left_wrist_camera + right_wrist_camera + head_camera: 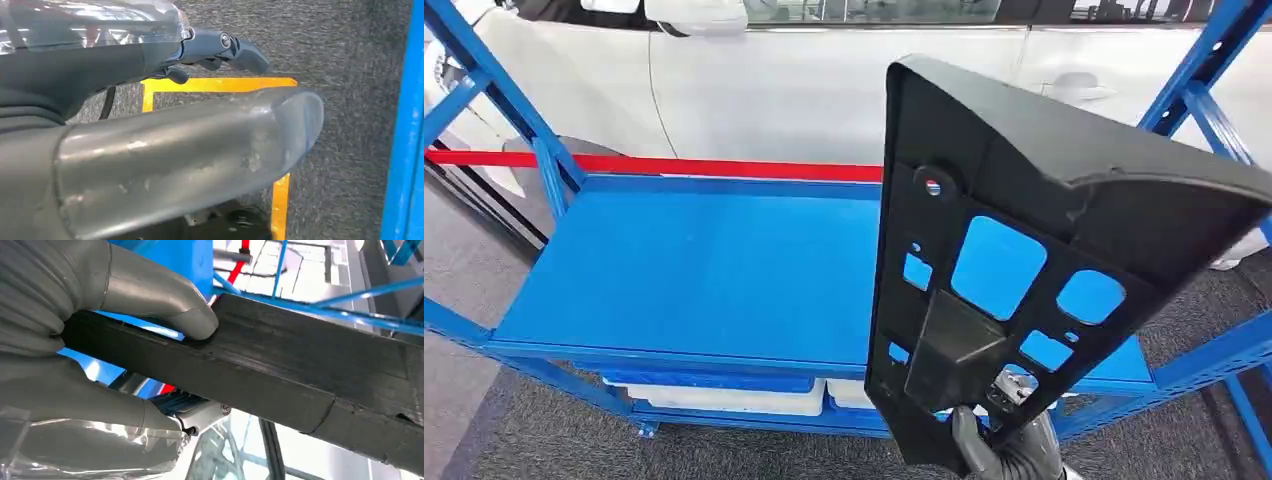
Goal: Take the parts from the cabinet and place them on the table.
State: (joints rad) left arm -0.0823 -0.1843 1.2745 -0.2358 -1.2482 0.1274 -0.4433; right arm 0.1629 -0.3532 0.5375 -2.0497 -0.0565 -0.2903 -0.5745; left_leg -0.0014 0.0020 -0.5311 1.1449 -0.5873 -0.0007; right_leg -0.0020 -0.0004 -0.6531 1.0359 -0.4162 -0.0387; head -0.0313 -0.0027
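Observation:
A large black plastic part [1024,180] with several cutouts stands upright in front of the blue cabinet shelf [704,270], lifted above its right side. My right hand [1009,455] grips the part's bottom edge from below. In the right wrist view the thumb of my right hand [100,300] presses on the flat face of the black part [300,375], with the fingers wrapped under it. My left hand [175,140] hangs over the floor and holds nothing; its dark fingers [240,50] stand apart from the thick thumb.
The shelf's blue top is bare. White bins [724,398] sit on the level below. A red bar [674,165] and a white car [804,90] stand behind. Blue uprights [1194,90] frame the cabinet. Yellow floor tape [220,84] runs on grey carpet beside a blue post [405,150].

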